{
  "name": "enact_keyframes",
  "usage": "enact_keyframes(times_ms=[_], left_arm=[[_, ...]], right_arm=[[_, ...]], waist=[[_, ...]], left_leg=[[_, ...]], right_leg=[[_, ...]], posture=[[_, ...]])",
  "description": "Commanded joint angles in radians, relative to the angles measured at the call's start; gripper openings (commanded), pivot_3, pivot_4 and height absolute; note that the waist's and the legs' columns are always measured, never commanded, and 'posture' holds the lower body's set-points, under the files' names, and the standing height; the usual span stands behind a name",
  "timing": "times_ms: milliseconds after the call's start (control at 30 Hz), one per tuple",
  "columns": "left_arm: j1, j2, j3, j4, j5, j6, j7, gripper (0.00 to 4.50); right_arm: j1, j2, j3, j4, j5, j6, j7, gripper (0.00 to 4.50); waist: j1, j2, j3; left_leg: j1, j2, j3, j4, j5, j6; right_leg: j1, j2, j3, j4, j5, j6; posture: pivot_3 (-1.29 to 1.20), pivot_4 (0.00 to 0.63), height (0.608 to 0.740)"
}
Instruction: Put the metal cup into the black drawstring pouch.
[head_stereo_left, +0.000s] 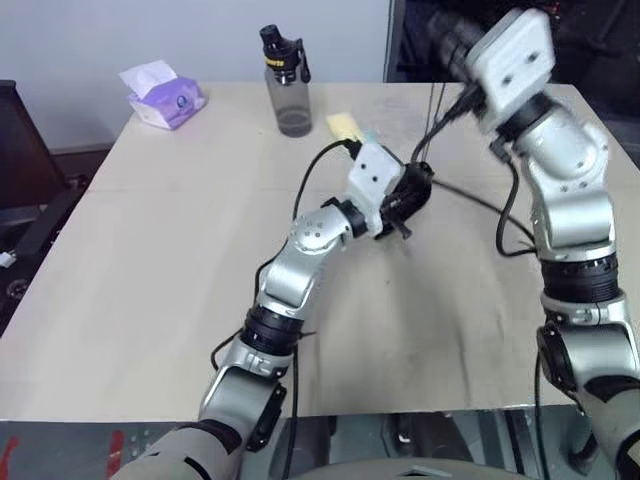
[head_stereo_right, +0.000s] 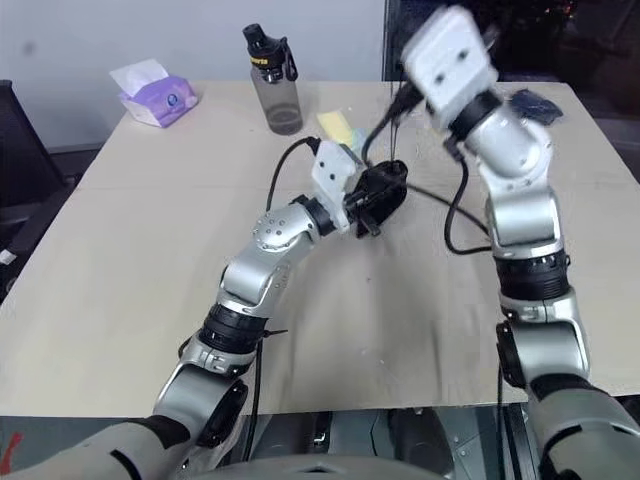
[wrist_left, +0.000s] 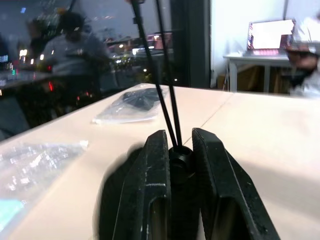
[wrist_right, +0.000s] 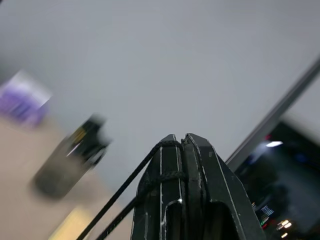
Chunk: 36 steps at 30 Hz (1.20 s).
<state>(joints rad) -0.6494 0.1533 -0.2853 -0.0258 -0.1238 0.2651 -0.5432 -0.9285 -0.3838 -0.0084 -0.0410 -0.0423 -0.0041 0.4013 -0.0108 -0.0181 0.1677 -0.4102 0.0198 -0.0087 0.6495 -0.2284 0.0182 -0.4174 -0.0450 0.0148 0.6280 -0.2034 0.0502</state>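
Desk (head_stereo_left: 150, 300), beige. Black drawstring pouch (head_stereo_right: 385, 190): mid-desk, bunched at the left gripper (wrist_left: 179, 165), whose fingers (wrist_left: 155, 190) are clenched on a round black part at its mouth; two cords (wrist_left: 165, 85) run taut upward. Right gripper (wrist_right: 182, 150): raised above the desk, fingers pressed together on the cord ends. Far edge: grey bottle (head_stereo_left: 288, 85), tissue pack (head_stereo_left: 160, 95), yellow item (head_stereo_left: 345, 125). Clear plastic bag (wrist_left: 132, 102) beyond the pouch.
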Motion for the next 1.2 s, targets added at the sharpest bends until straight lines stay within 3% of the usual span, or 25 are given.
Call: enact_keyframes(times_ms=[33,100,233,367,567,767,900,1167,1200], left_arm=[[0.051,0.011,-0.041,0.017,0.006,0.032,-0.049,0.15],[0.054,-0.003,-0.018,-0.002,-0.028,0.053,-0.060,1.20],[0.071,-0.024,0.011,-0.050,-0.038,0.042,-0.039,2.89],[0.134,0.013,0.056,-0.209,-0.139,0.176,-0.071,2.89],[0.300,0.174,0.180,-0.440,-0.332,0.370,-0.138,2.89],[0.484,0.366,0.278,-0.443,-0.322,0.366,-0.186,2.89],[0.580,0.437,0.323,-0.406,-0.306,0.321,-0.203,2.89],[0.689,0.485,0.346,-0.373,-0.232,0.172,-0.224,2.95],[0.698,0.477,0.356,-0.364,-0.217,0.145,-0.208,2.95]], right_arm=[[-0.062,0.004,-0.062,-0.048,0.018,-0.085,-0.068,0.00],[-0.060,0.001,-0.059,-0.045,0.027,-0.081,-0.058,0.00],[-0.034,-0.009,-0.047,-0.044,0.031,-0.080,-0.043,0.00],[-0.021,-0.020,-0.046,-0.045,0.032,-0.076,-0.038,0.00],[0.004,-0.031,-0.042,-0.061,0.086,-0.046,0.007,0.00],[0.039,-0.034,-0.040,-0.074,0.129,-0.008,0.035,0.00],[0.169,-0.081,-0.013,-0.074,0.194,0.055,0.159,0.00],[0.400,-0.259,-0.042,0.148,0.259,0.008,0.452,3.46],[0.424,-0.285,-0.044,0.170,0.272,-0.002,0.497,3.46]], waist=[[-0.001,0.000,0.000],[0.000,0.001,0.000],[-0.001,0.001,0.000],[-0.003,0.001,0.000],[-0.007,0.002,0.001],[-0.005,0.002,0.001],[0.001,0.002,0.001],[-0.001,0.002,0.001],[0.001,0.002,0.001]], left_leg=[[-0.001,0.000,0.000,0.000,0.000,0.000],[-0.002,0.000,0.001,0.000,0.000,0.000],[-0.003,0.000,0.001,0.001,0.000,0.000],[-0.003,0.000,0.001,0.001,0.000,0.000],[-0.002,0.001,0.001,0.000,0.000,0.000],[-0.001,0.001,0.001,0.001,0.000,0.000],[-0.001,0.001,0.002,0.001,0.000,0.000],[-0.002,0.000,0.006,0.002,0.000,0.000],[-0.002,0.000,0.006,0.002,0.000,0.000]], right_leg=[[-0.001,0.000,0.000,0.000,0.000,0.000],[-0.002,0.000,0.001,0.000,0.000,0.000],[-0.003,-0.001,0.000,0.000,0.000,0.000],[-0.003,-0.001,0.000,0.001,0.000,0.000],[-0.005,0.000,0.001,0.005,0.000,0.000],[-0.005,0.000,0.001,0.007,0.000,0.000],[-0.005,-0.001,0.001,0.006,-0.002,-0.004],[-0.004,-0.003,0.003,0.003,-0.002,-0.004],[-0.004,-0.003,0.003,0.003,-0.002,-0.004]], posture=[[0.00,0.150,0.740],[0.00,0.150,0.740],[0.00,0.150,0.740],[0.00,0.150,0.740],[0.00,0.150,0.740],[0.00,0.150,0.740],[0.00,0.150,0.740],[0.00,0.150,0.740],[0.00,0.150,0.740]])
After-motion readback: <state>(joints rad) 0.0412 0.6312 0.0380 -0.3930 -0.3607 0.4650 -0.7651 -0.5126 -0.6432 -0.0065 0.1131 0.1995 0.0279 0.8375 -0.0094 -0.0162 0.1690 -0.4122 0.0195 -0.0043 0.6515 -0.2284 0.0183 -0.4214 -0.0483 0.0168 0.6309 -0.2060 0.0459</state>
